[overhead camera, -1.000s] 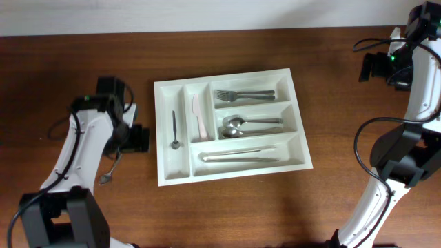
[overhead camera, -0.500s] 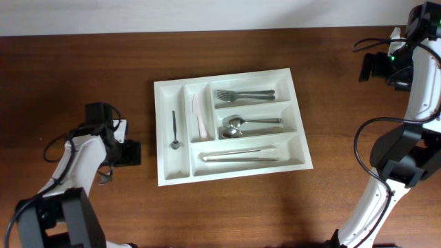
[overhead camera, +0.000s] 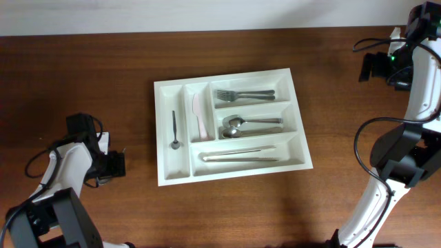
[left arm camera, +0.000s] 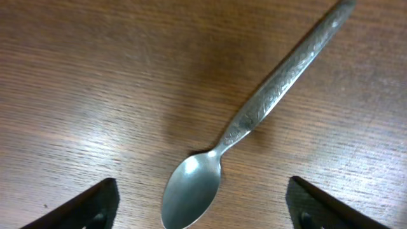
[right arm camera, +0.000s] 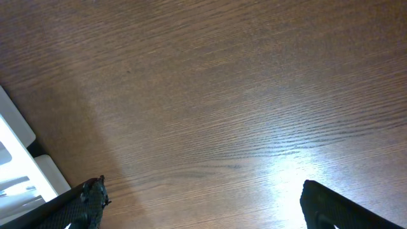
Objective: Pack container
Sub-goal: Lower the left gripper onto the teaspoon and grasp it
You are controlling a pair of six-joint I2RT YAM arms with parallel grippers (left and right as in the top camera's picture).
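The left gripper (overhead camera: 114, 165) hangs over the spoon (left arm camera: 254, 121), jaws wide, bare table (overhead camera: 83, 83) on both sides of it. The raised rim of the container (overhead camera: 165, 176) stands well apart toward the table's middle, with open wood between.

One white tray (overhead camera: 220, 80) lies on the one table (overhead camera: 289, 207). It has five compartments: two narrow and three long. Inside are two forks (overhead camera: 242, 94), two large spoons (overhead camera: 238, 124), one small spoon (overhead camera: 175, 131) and one pale knife (overhead camera: 199, 116). There also seem to be two long metal knives (overhead camera: 238, 156), though they overlap, so that count is unsure. One loose spoon (left arm camera: 254, 121) lies outside the tray, making four spoons in all. There are two robot arms: the left arm (overhead camera: 67, 160) and the right arm (overhead camera: 422, 89).
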